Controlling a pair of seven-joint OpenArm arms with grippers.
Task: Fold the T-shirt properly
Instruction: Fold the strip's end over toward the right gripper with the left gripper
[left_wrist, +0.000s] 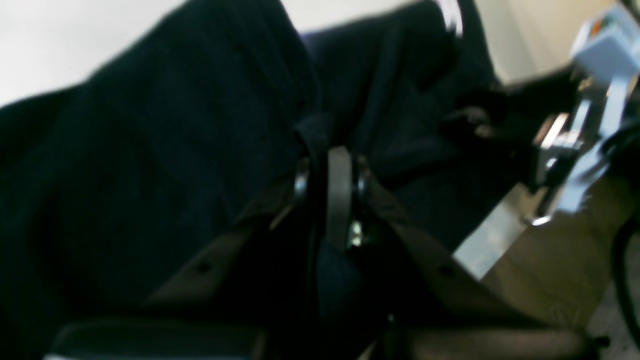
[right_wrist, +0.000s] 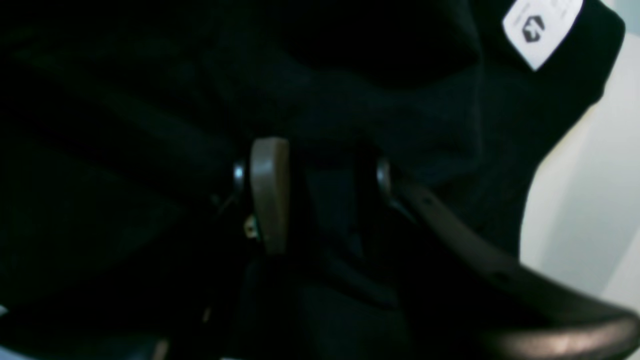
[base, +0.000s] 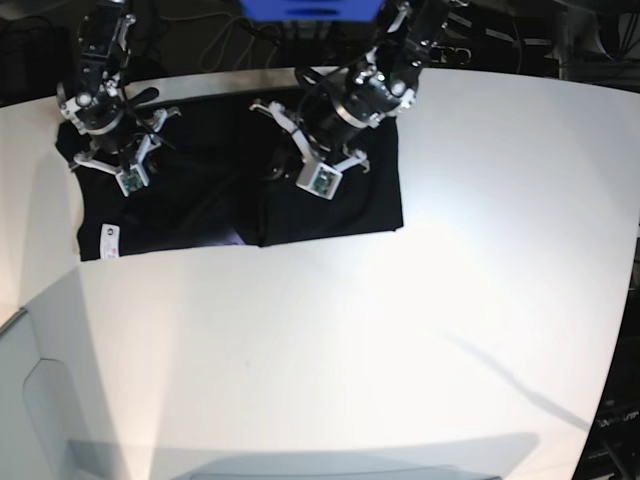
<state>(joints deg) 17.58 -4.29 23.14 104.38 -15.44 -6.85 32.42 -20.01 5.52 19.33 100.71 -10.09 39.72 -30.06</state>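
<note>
T-shirt (base: 330, 200) spread black across the far left part of the white table (base: 400, 330), white label (base: 108, 233) at its near left corner, a sliver of print (base: 232, 238) at a fold on the near edge. Left gripper (left_wrist: 334, 175) pinched tight on a fold of shirt cloth near the middle. Right gripper (right_wrist: 320, 195) at the shirt's left end, jaws partway apart with dark cloth between them; grip unclear.
</note>
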